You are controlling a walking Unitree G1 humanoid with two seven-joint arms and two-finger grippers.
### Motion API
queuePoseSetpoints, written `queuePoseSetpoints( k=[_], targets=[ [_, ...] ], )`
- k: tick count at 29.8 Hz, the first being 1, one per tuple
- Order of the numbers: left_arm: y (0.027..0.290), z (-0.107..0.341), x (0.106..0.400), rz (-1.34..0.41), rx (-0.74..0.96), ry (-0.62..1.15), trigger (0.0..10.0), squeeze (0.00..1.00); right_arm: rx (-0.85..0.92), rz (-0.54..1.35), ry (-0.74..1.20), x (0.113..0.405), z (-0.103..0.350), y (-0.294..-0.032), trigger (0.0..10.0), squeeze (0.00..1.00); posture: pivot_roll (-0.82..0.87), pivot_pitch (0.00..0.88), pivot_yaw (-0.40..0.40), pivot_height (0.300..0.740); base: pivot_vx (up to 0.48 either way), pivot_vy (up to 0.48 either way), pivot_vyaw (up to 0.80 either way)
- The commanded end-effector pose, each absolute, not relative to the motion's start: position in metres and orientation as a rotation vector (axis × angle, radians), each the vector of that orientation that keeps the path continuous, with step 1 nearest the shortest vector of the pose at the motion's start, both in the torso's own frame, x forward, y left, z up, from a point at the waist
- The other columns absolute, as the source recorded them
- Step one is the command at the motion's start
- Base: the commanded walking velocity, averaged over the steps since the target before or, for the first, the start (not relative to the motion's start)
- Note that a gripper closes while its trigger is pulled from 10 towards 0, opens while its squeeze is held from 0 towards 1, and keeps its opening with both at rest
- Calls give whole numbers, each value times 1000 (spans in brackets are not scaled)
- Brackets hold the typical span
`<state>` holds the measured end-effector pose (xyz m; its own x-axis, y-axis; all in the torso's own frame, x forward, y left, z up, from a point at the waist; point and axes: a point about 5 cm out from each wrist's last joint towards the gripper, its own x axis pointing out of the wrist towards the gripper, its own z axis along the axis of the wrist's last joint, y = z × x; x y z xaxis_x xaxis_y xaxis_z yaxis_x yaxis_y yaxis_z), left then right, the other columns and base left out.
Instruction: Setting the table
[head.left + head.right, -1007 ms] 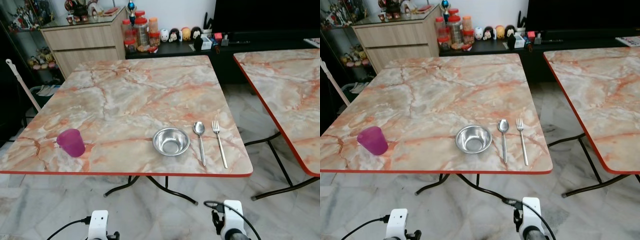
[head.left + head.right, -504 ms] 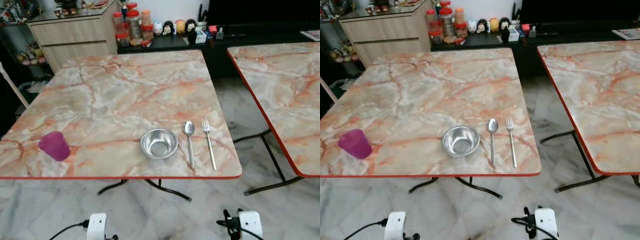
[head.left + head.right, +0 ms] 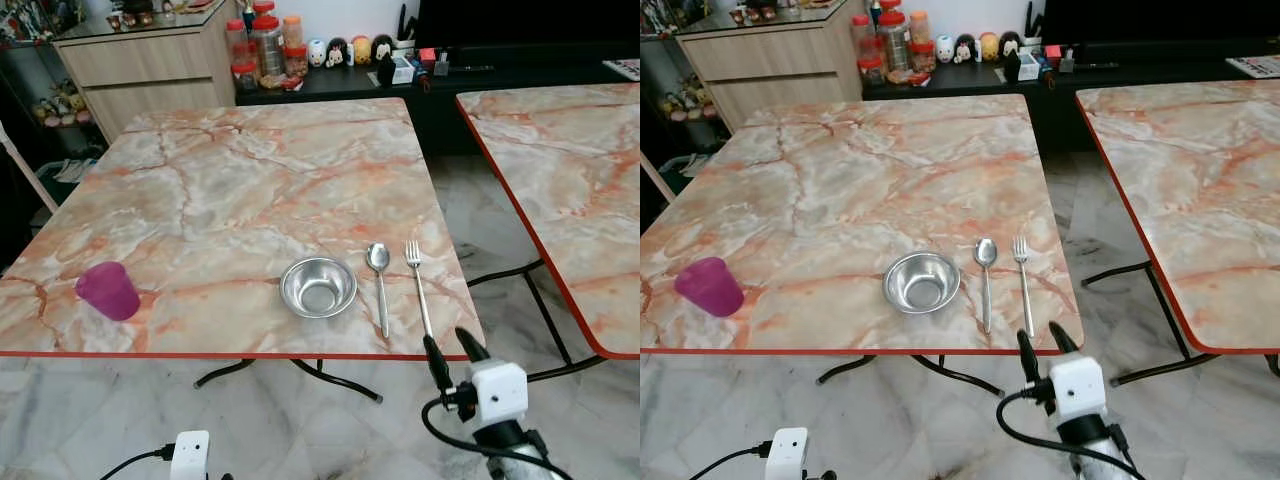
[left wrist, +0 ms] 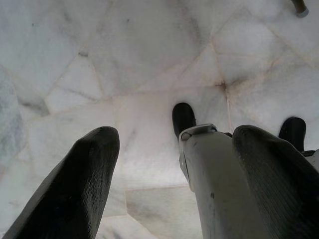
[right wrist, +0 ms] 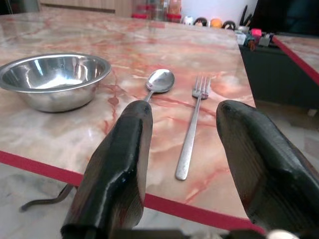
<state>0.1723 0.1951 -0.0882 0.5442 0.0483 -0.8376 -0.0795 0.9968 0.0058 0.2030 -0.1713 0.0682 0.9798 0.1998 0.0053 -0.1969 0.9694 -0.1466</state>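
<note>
Our right pincer [image 3: 453, 352] hangs just off the bench's [image 3: 250, 190] near edge with its two black fingers [image 5: 119, 164] spread wide, holding and touching nothing, the fork [image 3: 418, 291] lying at its 12 o'clock. On the bench we see the spoon [image 3: 380, 280] just beside the fork at its 9 o'clock, the steel bowl [image 3: 318, 287] next along, and the purple cup [image 3: 108, 291] well apart near the 9 o'clock edge. Our left pincer [image 4: 174, 164] hangs low over the marble floor [image 4: 124, 64], its fingers parted and empty.

home dining area | marble-look table [image 3: 250, 190] | sideboard [image 3: 150, 60] | figurines [image 3: 345, 50]
</note>
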Motion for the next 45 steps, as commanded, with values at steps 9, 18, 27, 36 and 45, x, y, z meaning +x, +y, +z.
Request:
queuePoseSetpoints(
  k=[9, 18, 27, 36, 45],
  targets=[
    [198, -84, 179, 109, -59, 952, 10000, 0, 145, 167, -121, 285, 113, -132, 10000, 0, -30, 4, 76, 740, 0, 0, 0],
    [201, -82, 183, 129, -64, 936, 10000, 0, 304, 203, -47, 316, 113, -105, 10000, 0, -8, 0, 77, 740, 0, 0, 0],
    [203, -82, 183, 151, -76, 929, 10000, 0, 339, 195, -26, 326, 108, -96, 10000, 0, 11, 0, 77, 740, 0, 111, 0],
    [202, -83, 181, 142, -71, 936, 10000, 0, 345, 120, -59, 330, 108, -115, 10000, 0, 5, 0, 82, 740, 0, 358, -51],
    [201, -82, 183, 138, -72, 932, 10000, 0, 337, 87, -89, 334, 112, -122, 10000, 0, 3, 0, 84, 740, 0, 357, -103]
  ],
)
